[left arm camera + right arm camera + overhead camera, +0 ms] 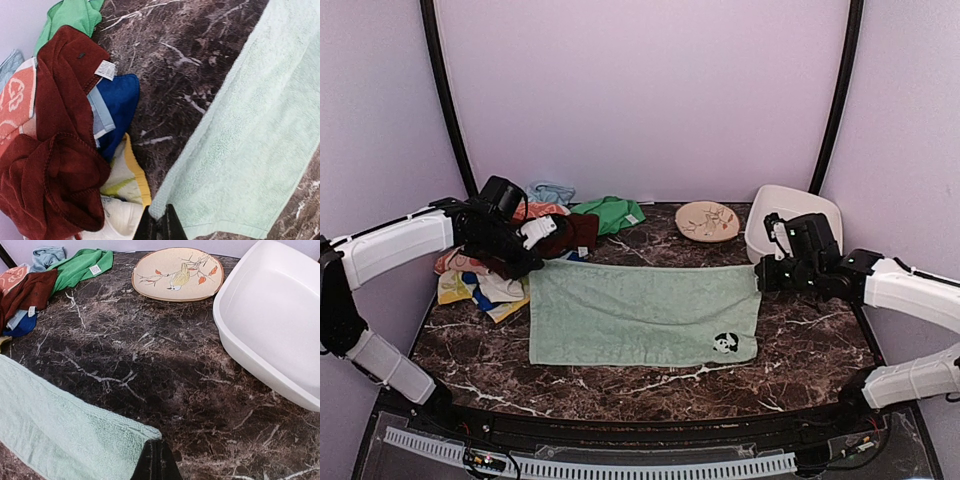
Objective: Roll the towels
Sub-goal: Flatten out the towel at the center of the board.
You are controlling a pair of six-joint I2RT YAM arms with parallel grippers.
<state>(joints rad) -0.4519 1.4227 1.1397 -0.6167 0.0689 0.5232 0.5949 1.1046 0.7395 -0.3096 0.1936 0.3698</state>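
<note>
The mint-green towel (640, 310) is unrolled, its far corners pinched and held up off the bench by the left tool (159, 226) and right tool (156, 462); the heaped towels (485, 275) wait, no roll begun

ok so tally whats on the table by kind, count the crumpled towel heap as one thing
mint towel, partly lifted: 1
heap of crumpled towels, too tangled to count one by one: 1
plate: 1
white tub: 1
total: 4
</note>
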